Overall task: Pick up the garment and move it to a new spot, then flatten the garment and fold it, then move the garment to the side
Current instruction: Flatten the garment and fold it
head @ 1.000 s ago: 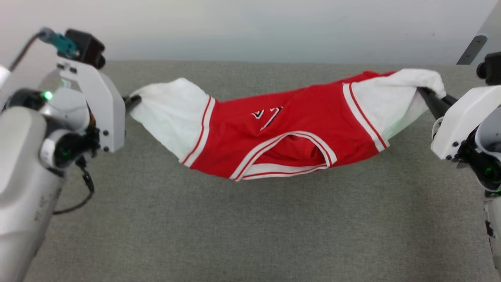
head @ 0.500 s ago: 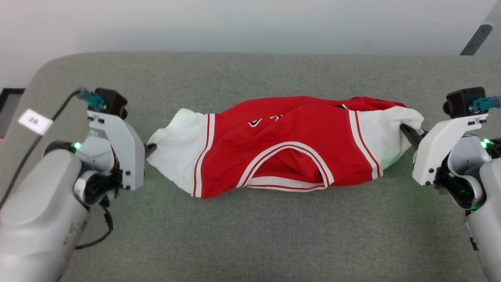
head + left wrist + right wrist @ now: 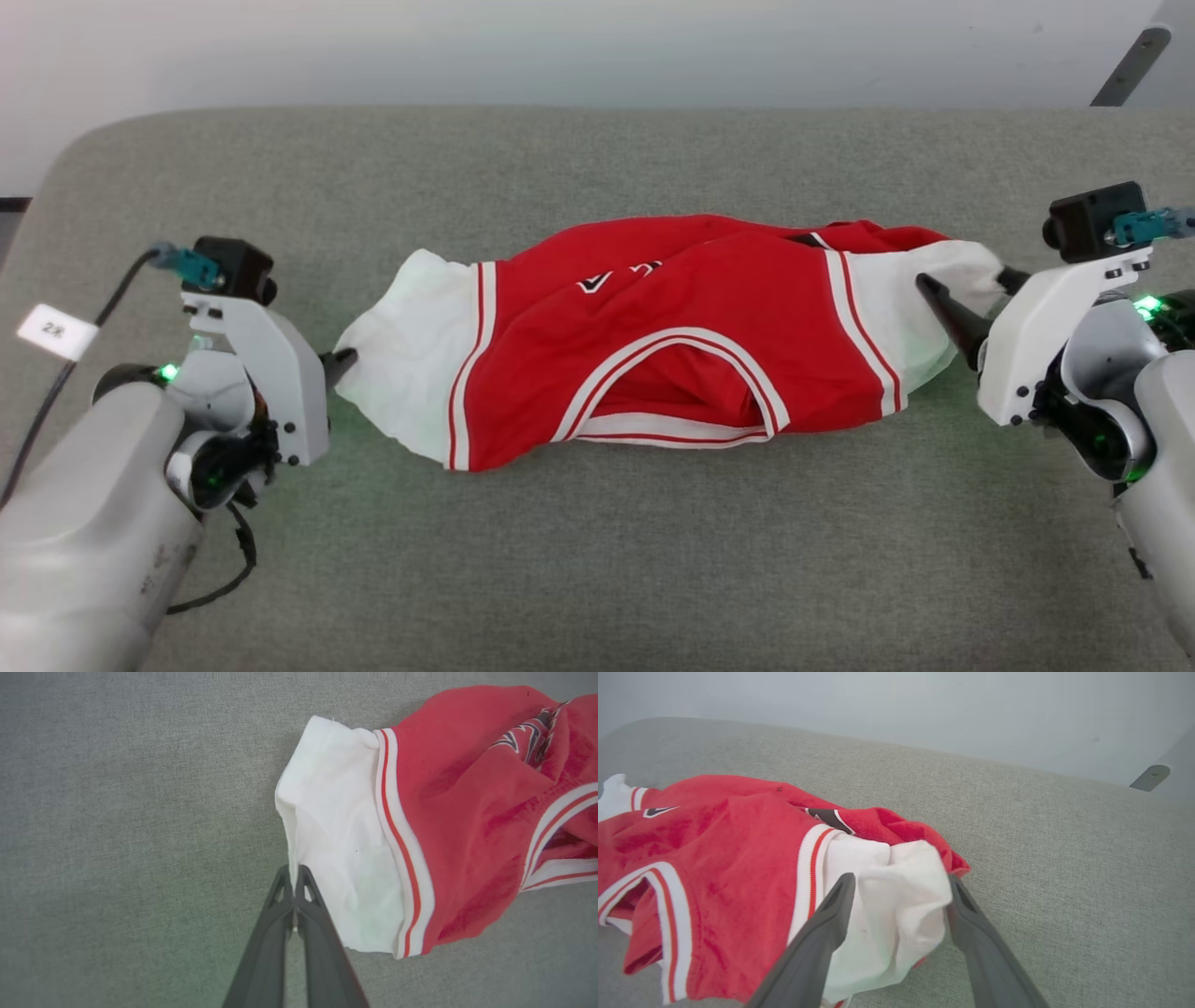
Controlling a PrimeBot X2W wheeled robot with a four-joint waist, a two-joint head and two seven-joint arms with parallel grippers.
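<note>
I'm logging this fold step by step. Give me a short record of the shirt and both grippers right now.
garment: red and white, rumpled, lying on the grey surface
left gripper: shut on the edge of one white sleeve
right gripper: open, fingers either side of the other white sleeve
flattened: not yet

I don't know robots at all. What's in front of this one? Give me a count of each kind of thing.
garment: 1 (red jersey, white sleeves)
claws: 2 (left claw pinching one sleeve, right claw open around the other sleeve)
grey padded surface: 1
Total: 4
</note>
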